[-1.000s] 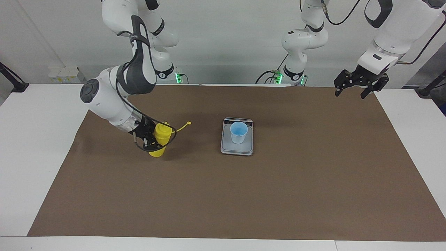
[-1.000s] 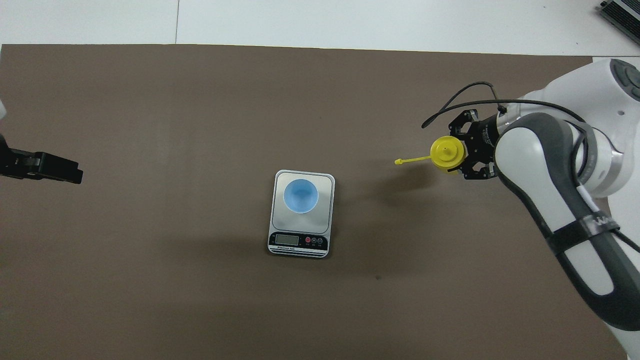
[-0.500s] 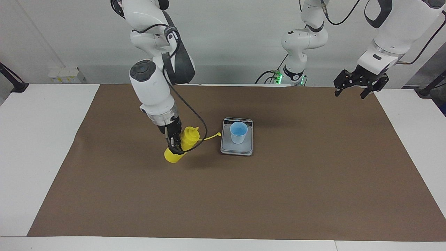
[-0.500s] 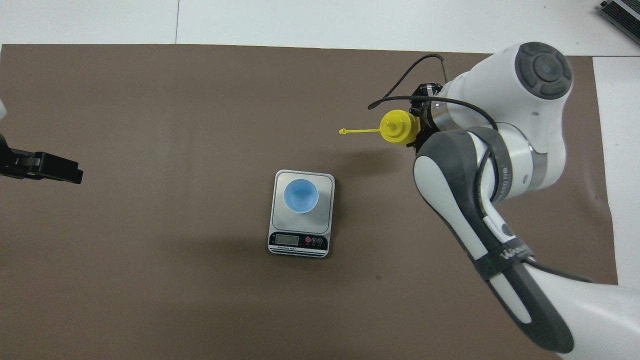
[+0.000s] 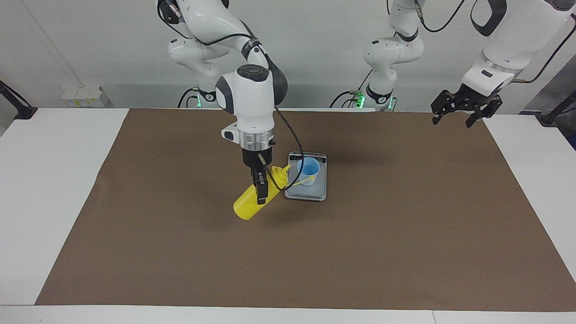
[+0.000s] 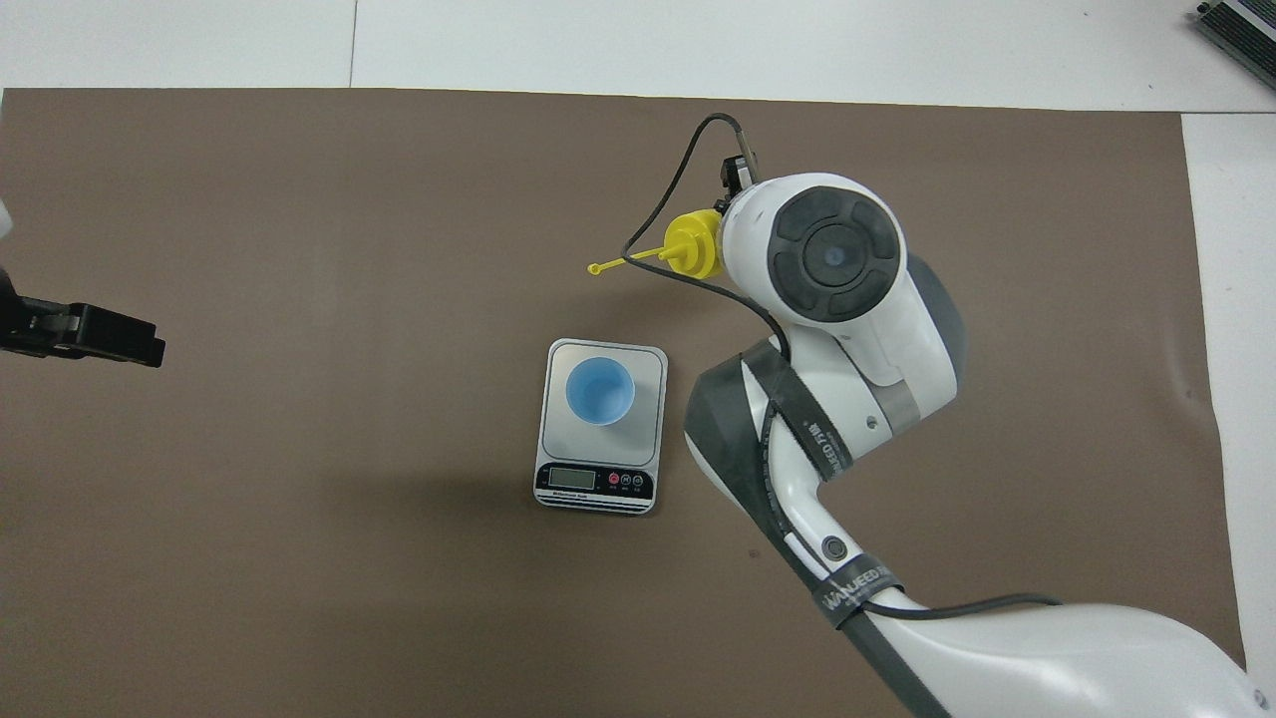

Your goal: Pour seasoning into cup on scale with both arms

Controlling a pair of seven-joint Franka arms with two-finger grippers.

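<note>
My right gripper (image 5: 261, 191) is shut on the yellow seasoning bottle (image 5: 245, 208). It holds the bottle tilted in the air over the mat, beside the scale toward the right arm's end, with the nozzle pointing at the cup. The bottle's top shows in the overhead view (image 6: 695, 247); the wrist hides the gripper there. The cap strap (image 6: 610, 265) sticks out from the nozzle. The light blue cup (image 5: 308, 171) (image 6: 599, 391) stands upright on the silver-grey scale (image 5: 306, 192) (image 6: 649, 439). My left gripper (image 5: 452, 118) (image 6: 90, 335) is open and empty, waiting in the air at the left arm's end.
A brown mat (image 5: 360, 247) covers most of the white table (image 5: 54, 180). The scale's display strip (image 6: 595, 482) faces the robots. The right arm's cable loops around the bottle (image 5: 294, 175).
My right arm has carried the bottle from the right arm's end of the mat up to the scale and tilted it toward the cup. The left arm has not moved.
</note>
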